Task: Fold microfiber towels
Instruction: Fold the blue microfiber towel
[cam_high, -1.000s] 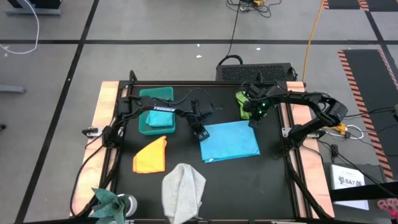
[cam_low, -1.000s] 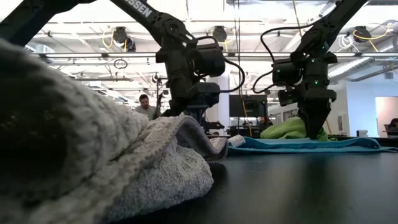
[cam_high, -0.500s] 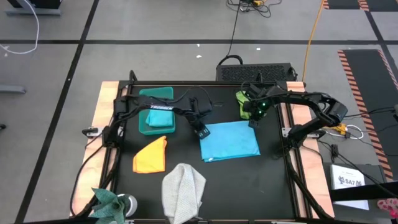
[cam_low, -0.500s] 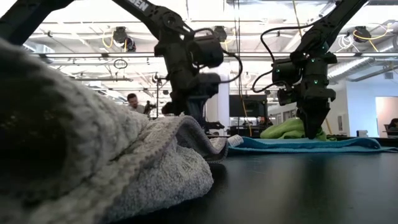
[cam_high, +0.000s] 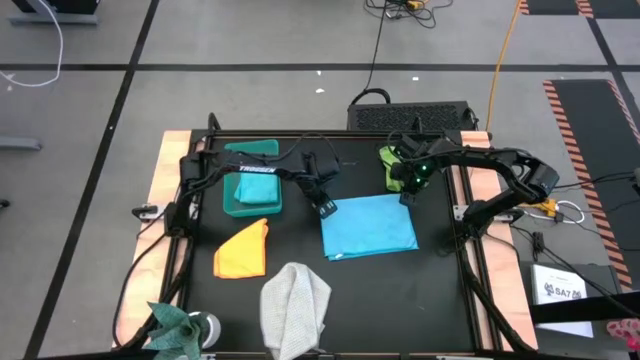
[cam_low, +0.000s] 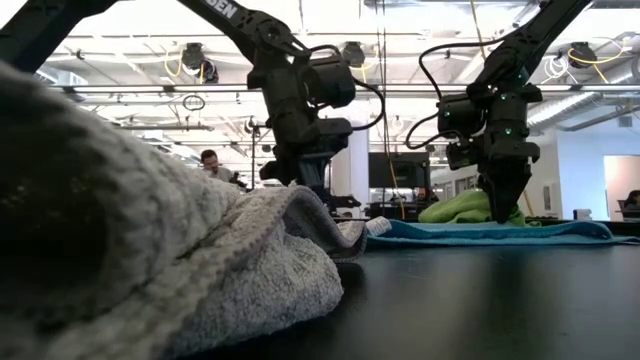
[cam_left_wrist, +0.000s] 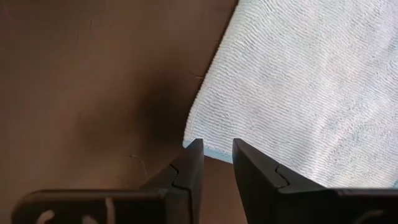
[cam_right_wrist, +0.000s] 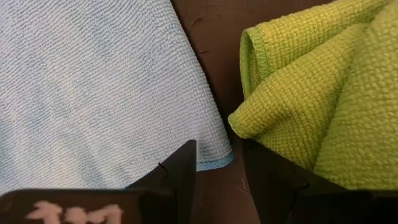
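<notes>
Fingers of left gripper (cam_left_wrist: 216, 144) and right gripper (cam_right_wrist: 219, 149) slightly parted, empty, over flat light blue microfiber towel (cam_high: 369, 226) corners. Rigid teal plastic bin (cam_high: 251, 190) holds a folded turquoise towel.

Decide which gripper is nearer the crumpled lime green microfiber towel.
Right. The right gripper sits right beside the crumpled lime green microfiber towel, at the flat light blue towel's far right corner. The left gripper is at that towel's opposite far corner.
</notes>
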